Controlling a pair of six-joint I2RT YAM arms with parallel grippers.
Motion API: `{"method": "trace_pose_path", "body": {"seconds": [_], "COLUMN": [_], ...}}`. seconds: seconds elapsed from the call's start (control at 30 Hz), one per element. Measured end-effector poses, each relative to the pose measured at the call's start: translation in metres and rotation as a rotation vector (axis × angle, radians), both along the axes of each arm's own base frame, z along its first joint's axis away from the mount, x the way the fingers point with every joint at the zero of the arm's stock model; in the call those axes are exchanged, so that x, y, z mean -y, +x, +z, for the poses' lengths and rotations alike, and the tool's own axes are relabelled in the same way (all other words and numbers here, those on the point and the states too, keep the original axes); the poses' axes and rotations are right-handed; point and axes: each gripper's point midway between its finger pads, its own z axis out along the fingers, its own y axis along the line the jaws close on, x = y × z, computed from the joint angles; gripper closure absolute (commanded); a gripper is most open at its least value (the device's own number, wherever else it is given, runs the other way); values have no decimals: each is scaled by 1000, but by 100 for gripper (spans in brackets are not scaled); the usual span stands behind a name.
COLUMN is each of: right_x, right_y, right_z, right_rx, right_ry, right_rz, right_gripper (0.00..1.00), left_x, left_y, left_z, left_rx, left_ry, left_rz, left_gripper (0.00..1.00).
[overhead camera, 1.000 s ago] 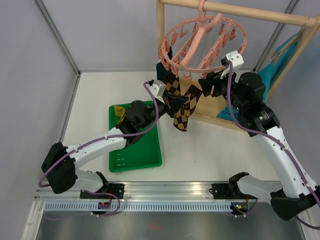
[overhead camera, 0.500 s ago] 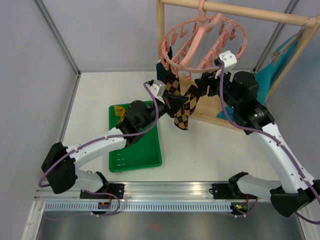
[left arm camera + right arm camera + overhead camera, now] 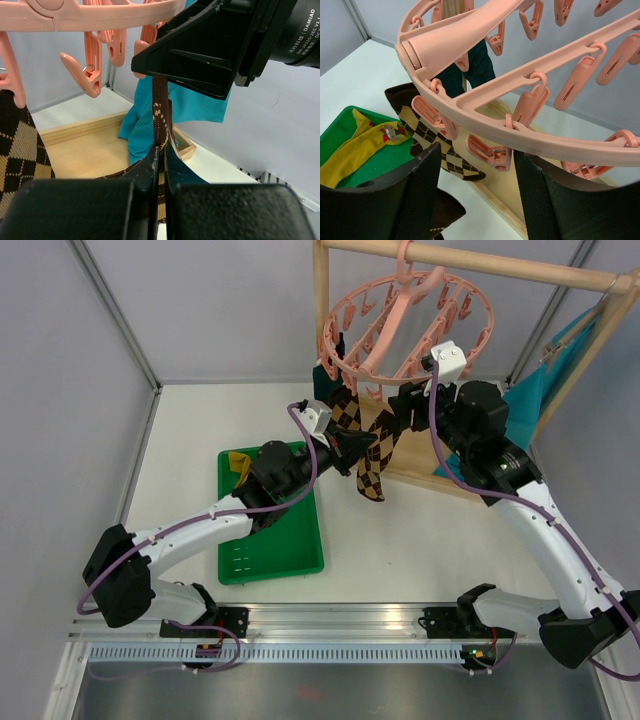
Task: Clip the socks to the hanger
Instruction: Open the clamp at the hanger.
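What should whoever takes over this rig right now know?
Left gripper: shut on the band of a brown-tan argyle fabric sock, holding it up under the round pink plastic hanger.
Right gripper: open, fingers either side of a small pink dangling clip, apparently not yet squeezing it.
Done: another argyle sock hangs clipped; a dark teal sock hangs at the ring's far side.
Left: open that clip, feed in the held sock, then hang the mustard yellow socks lying in the green plastic tray.
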Motion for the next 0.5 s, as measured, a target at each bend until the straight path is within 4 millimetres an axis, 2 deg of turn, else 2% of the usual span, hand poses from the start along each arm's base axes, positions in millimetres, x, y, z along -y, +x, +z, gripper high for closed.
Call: {"method": "trace_pose_path", "body": {"seconds": [0.33, 0.5], "right_x": [0, -3], "right_y": [6, 9], "right_z": [-5, -7], "right_rx": [-9, -13], "right_ry": [-7, -8], "right_rz": [-14, -13], "right_gripper": [48, 60], "left_x": [0, 0], "left_y": [0, 0], "left_z": [-1, -1], "left_rx": [-2, -3], "left_ry": [3, 2], "left_rz": [0, 1], "left_gripper": [98, 98]}}
